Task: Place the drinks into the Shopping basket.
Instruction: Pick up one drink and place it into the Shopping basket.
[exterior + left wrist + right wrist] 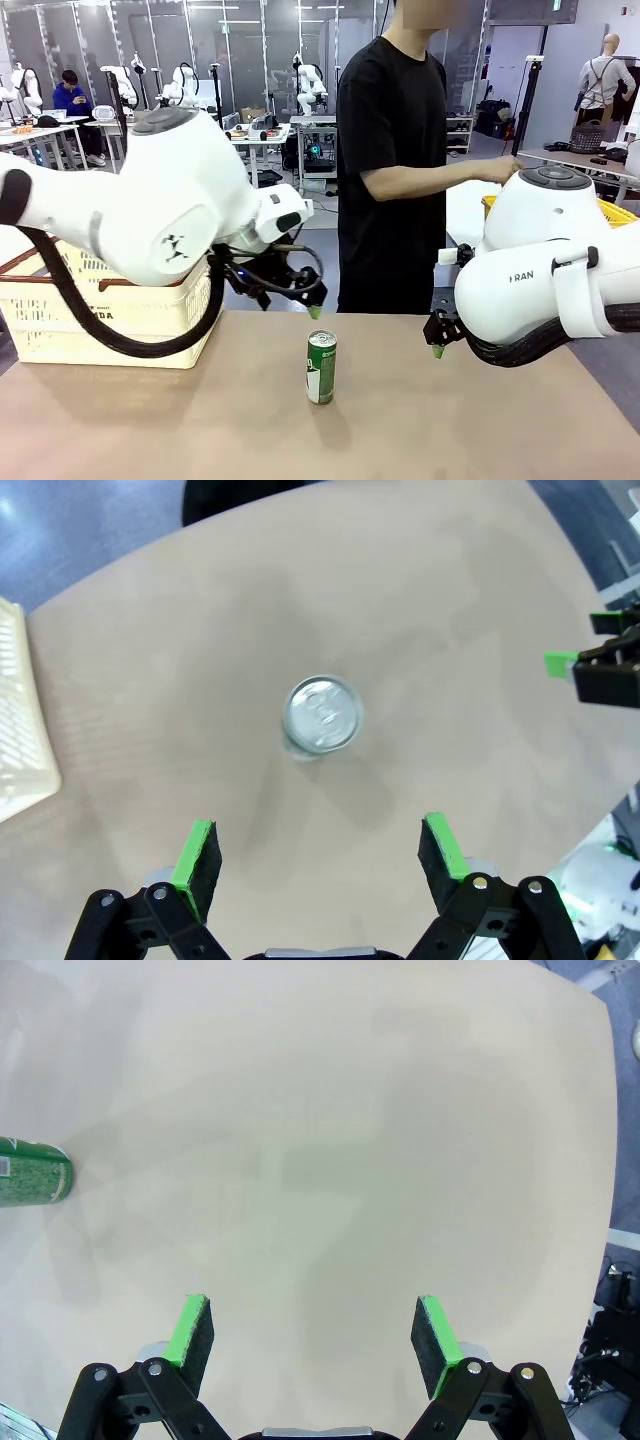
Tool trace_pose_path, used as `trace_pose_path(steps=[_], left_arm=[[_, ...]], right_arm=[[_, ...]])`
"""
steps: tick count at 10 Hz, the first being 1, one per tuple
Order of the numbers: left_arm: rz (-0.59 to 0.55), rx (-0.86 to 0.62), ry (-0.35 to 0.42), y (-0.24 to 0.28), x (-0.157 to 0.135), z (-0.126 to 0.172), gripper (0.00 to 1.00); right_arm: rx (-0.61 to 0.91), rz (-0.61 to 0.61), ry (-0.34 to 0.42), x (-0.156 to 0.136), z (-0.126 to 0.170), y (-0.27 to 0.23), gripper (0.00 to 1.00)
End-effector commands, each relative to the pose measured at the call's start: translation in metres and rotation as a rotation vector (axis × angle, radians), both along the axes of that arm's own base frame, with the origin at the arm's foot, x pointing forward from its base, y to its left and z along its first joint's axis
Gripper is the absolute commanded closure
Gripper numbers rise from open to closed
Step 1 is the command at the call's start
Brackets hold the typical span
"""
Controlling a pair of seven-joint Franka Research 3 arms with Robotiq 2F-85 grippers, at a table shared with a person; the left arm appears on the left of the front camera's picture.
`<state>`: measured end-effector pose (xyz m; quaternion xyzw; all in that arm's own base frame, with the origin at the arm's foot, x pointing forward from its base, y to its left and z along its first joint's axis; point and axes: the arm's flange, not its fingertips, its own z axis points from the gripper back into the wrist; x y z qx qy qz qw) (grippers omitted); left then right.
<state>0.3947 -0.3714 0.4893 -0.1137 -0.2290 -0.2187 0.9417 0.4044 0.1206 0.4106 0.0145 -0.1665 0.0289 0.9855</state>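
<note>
- Shopping basket [100, 310]: left edge of the front view, on the table [450, 420], partly behind my left arm. I cannot see into it.
- My left gripper [318, 852]: jaws spread wide, nothing between them. In the front view it hangs left of centre, above the tabletop.
- Green can [321, 366]: upright at the centre of the front view, just below and right of my left fingertips, apart from them. In the left wrist view its silver top sits mid-frame, in line with the gap between my fingers and past their tips.
- My right gripper [312, 1332]: jaws released, bare table between the pads. In the right wrist view the can lies at the left edge, well off to the side of the fingers.
- Person [390, 150]: upper centre, one hand [497, 170] out towards the yellow mesh basket [622, 212] at the right.
</note>
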Motion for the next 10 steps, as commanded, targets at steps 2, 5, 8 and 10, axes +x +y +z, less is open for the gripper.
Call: trace_pose_path(steps=[2,5,8,10], left_arm=[[0.111,0.061,0.074,-0.049,0.017,-0.006,0.0],[0.147,0.116,0.127,-0.079,0.028,-0.006,0.0],[0.176,0.152,0.145,-0.09,0.032,-0.011,0.0],[0.182,0.181,0.152,-0.094,0.033,-0.013,0.0]], right_arm=[[-0.007,0.006,-0.008,0.0,-0.002,-0.001,0.0],[-0.007,0.006,-0.008,0.0,-0.002,-0.001,0.0],[-0.007,0.006,-0.008,0.0,-0.002,-0.001,0.0],[-0.007,0.006,-0.008,0.0,-0.002,-0.001,0.0]])
